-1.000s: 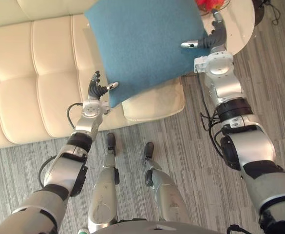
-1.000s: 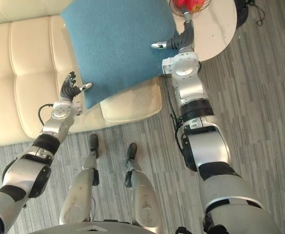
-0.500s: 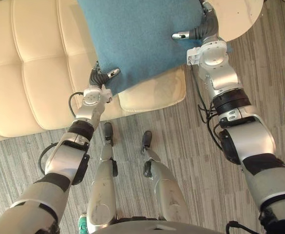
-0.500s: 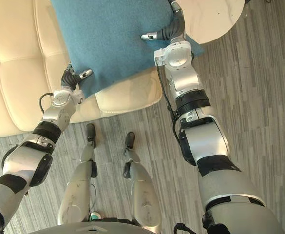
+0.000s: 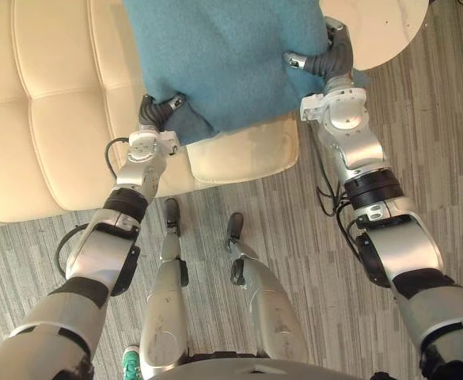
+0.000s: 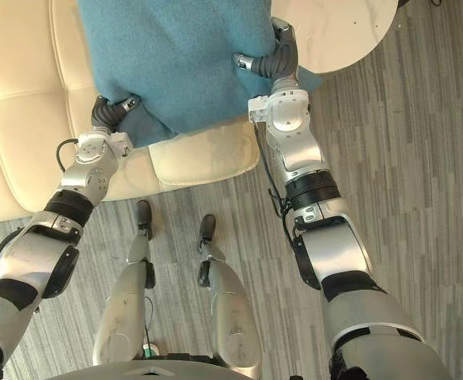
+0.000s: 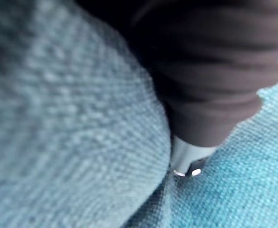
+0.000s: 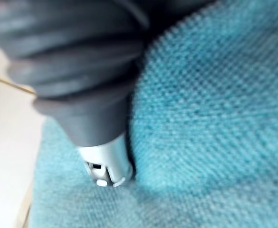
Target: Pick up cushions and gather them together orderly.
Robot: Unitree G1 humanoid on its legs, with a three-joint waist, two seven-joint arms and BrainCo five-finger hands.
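One blue woven cushion [image 5: 223, 55] hangs over one cream leather sofa [image 5: 49, 119]; left hand [image 5: 153, 115] and right hand [image 5: 332, 59] pinch its edges between fingers and thumb. Wrist views show thumbs sunk into weave.

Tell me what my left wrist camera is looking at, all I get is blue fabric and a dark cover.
Observer: It's a large blue cushion; the left robot hand pinches its lower left corner.
Operator: Is the other hand on it?
Observer: Yes, the right robot hand grips the cushion's right edge, thumb on the front.
Operator: What's around it?
Observer: A cream sofa lies beneath the cushion, with a white round table at its right end.
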